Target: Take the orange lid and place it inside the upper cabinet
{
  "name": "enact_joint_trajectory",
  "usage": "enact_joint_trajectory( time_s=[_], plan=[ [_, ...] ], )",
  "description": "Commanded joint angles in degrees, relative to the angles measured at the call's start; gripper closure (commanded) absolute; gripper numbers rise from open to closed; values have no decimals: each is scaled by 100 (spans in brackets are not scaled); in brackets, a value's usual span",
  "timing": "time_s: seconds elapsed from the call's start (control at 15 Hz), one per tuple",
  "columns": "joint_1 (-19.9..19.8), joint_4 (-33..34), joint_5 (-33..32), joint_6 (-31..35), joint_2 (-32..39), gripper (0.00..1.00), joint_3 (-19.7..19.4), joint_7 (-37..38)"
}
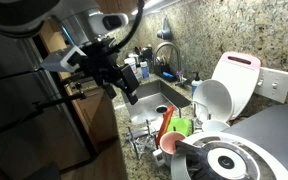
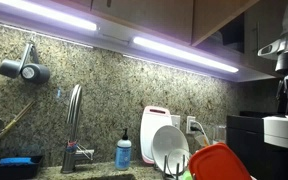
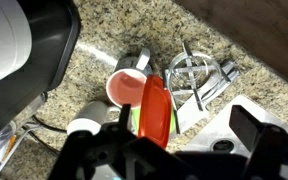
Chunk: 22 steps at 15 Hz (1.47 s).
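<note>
My pincer point(image 1: 119, 82) hung wide open and empty, upper left of frame. The orange lid point(image 3: 156, 112) stood on edge, mid-frame. I judged it best to straddle its thin rim squarely before closing.

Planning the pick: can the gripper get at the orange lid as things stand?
Probably yes. The gripper hangs open above, apart from the lid, which stands on edge with its top rim exposed. The pink mug and green dish crowd its sides, so it looks tight.
</note>
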Motion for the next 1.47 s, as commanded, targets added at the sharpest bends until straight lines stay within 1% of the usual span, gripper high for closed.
enact_joint_trajectory(
  time_s=[0.0, 0.67, 0.73, 1.07, 1.4],
  plan=[
    [-16, 8, 11, -14, -1, 0, 18, -6],
    [-16, 8, 11, -14, -1, 0, 18, -6],
    [-3, 28, 29, 83, 56, 0, 25, 16],
    [165, 427, 246, 111, 502, 0, -42, -259],
    [304, 968, 796, 144, 1036, 0, -97, -677]
  ],
)
